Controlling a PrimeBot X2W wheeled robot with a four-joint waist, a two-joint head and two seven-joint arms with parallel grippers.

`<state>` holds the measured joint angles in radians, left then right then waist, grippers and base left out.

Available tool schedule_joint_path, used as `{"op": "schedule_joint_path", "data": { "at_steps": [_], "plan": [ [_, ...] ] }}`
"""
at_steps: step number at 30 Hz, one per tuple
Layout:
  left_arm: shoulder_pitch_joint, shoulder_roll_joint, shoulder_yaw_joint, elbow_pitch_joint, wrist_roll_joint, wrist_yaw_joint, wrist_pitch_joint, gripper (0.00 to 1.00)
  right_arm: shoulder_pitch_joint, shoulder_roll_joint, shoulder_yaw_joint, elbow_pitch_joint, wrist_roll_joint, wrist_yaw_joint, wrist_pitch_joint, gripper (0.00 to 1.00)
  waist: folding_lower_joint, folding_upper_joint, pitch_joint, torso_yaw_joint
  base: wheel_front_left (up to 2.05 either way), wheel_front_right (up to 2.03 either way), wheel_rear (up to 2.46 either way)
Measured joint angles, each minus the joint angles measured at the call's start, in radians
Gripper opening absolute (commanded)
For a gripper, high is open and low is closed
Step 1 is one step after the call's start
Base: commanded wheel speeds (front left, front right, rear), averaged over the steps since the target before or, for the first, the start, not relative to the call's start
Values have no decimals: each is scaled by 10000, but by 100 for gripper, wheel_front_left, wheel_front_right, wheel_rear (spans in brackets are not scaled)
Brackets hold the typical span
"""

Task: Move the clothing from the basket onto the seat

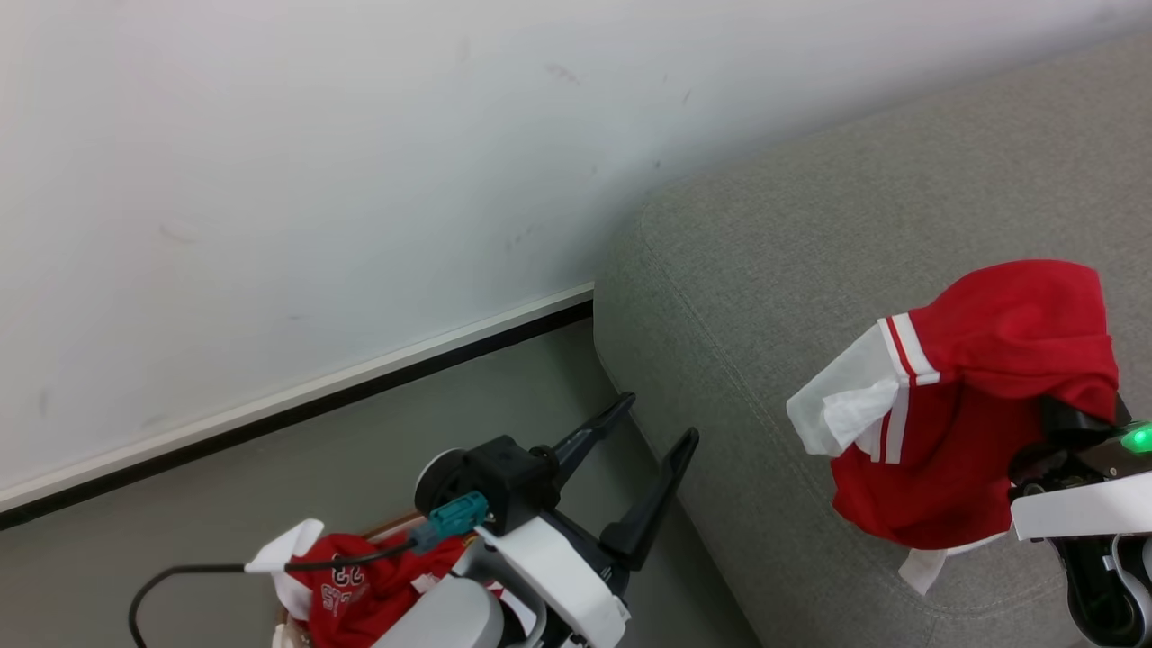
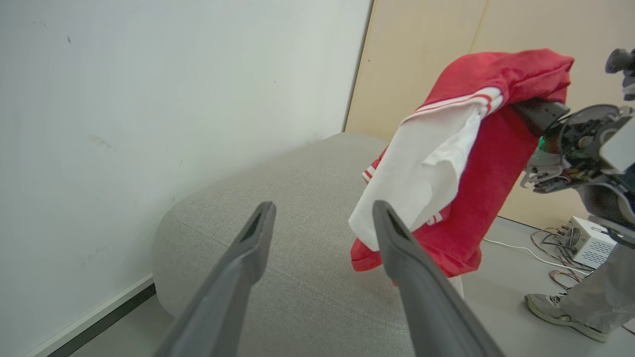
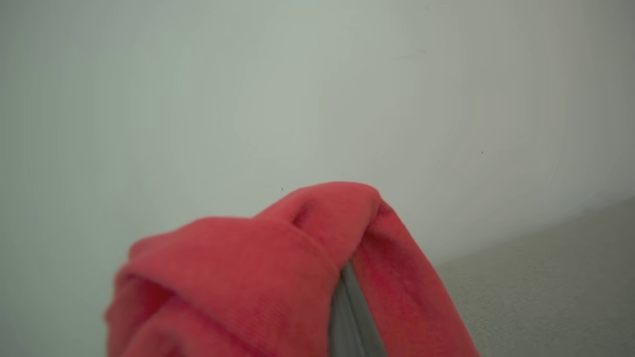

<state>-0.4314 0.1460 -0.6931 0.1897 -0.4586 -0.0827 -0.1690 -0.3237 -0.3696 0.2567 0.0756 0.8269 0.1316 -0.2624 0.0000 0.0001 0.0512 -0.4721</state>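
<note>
You have open seat [image 1: 792,225] surface to the left of the red garment [image 1: 981,414] hanging from the right tool [image 3: 349,302]. The wall [image 1: 270,162] bounds the far side. The left tool [image 1: 658,417], fingers spread, occupies the floor [image 1: 378,477] gap beside the seat's rounded edge. Beyond the seat, a person's shoe [image 2: 550,307] and a cabled white box [image 2: 588,240] obstruct the floor.

One garment [image 1: 981,405] over the seat [image 1: 765,270] — wall [image 1: 270,180] behind.

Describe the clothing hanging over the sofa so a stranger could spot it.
Start at the big grey sofa seat on the right of the head view. Over its front part hangs a red garment, draped on the right gripper. Unlike the red clothing heaped at lower left, it is lifted up and shows a white panel beside stripes.
</note>
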Motion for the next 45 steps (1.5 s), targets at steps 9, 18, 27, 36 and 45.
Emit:
{"op": "schedule_joint_path", "data": {
  "at_steps": [9,18,27,36,45],
  "plan": [
    [-409,6,-31,-13,59,54,119,100,-800,29,-221,-10,-115,2,150,0,0,0,534,131,0,0,0],
    [-1351,341,-69,-694,282,42,878,100,-3350,-976,-1009,1208,825,0,190,0,0,0,2239,725,0,0,0],
    [-1981,681,42,-1214,577,104,1197,100,-5781,-2608,-1914,2905,1202,0,148,0,2,0,4350,1643,0,0,0],
    [-2442,575,17,-1415,708,144,1041,100,-6620,-4207,-1009,5567,-100,2,865,0,3,0,5865,2716,0,0,0],
    [-2487,541,21,-1001,642,134,788,100,-6599,-3586,690,7960,-357,2,2272,50,2,-1,6111,3174,0,0,0]
  ]
}}
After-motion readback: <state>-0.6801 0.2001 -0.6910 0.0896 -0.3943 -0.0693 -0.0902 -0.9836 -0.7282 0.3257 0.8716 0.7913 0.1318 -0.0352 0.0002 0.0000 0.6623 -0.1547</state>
